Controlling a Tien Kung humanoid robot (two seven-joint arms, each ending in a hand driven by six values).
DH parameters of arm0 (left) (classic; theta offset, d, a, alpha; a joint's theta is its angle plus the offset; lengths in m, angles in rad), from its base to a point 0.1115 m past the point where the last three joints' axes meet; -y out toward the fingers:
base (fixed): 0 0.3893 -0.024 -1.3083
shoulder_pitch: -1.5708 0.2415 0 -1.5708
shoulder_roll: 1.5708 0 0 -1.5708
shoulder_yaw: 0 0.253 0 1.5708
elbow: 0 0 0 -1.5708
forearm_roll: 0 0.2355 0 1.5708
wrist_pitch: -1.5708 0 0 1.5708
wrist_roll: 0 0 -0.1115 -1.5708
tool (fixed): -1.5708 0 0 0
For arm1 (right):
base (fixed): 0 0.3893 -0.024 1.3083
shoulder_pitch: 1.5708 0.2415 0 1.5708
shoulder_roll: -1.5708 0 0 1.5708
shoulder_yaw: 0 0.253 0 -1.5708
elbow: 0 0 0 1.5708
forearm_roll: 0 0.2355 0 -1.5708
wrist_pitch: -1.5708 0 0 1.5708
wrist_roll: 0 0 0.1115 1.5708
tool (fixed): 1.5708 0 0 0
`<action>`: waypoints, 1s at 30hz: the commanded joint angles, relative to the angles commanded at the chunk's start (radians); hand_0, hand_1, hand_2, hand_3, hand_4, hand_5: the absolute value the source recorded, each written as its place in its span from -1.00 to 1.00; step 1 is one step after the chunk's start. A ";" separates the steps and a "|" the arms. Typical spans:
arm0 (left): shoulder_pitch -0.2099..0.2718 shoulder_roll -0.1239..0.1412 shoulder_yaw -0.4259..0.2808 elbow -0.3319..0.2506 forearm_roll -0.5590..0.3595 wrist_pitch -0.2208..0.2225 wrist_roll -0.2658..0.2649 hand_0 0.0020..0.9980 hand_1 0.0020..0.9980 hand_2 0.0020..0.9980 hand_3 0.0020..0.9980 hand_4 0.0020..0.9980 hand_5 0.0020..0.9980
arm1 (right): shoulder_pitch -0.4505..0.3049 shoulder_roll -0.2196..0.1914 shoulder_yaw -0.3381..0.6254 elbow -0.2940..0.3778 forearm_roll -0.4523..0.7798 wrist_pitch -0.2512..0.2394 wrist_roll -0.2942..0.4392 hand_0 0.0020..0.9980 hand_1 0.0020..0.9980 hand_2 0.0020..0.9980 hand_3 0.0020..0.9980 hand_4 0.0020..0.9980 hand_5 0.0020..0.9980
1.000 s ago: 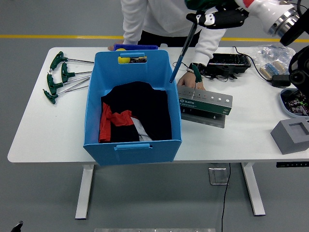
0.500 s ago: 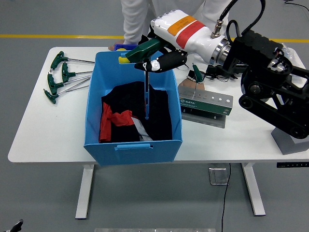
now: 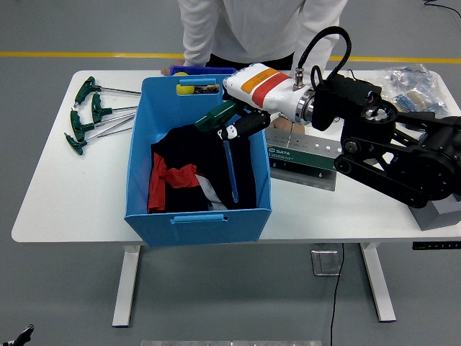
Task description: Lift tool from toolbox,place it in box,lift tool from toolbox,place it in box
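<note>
My right hand (image 3: pixel 236 125) reaches over the blue box (image 3: pixel 198 220) from the right, shut on a T-handle wrench (image 3: pixel 230 164). Its green handle (image 3: pixel 215 117) sticks out to the left of my fingers. The thin blue shaft hangs down inside the box, its tip near the front right corner, over black and red cloth (image 3: pixel 194 169). The green and silver tool holder (image 3: pixel 308 151) stands on the table just right of the box, partly behind my arm. A person's hand (image 3: pixel 282 125) rests at the holder's back edge.
Several green T-handle wrenches (image 3: pixel 90 115) lie on the table left of the box. A person in white stands at the far side. A plastic bag (image 3: pixel 410 83) lies far right, and a grey block (image 3: pixel 441 214) peeks out under my arm.
My right arm has dropped lower and drawn in over the table. The wrench has sunk deeper into the box, its tip shifting toward the front right corner.
</note>
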 joint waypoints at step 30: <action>-0.015 0.003 0.000 0.000 0.011 0.001 0.003 0.72 0.76 0.77 0.38 0.38 0.35 | 0.068 0.078 -0.034 -0.138 0.096 0.256 -0.013 -0.01 0.12 0.19 -0.01 0.87 0.45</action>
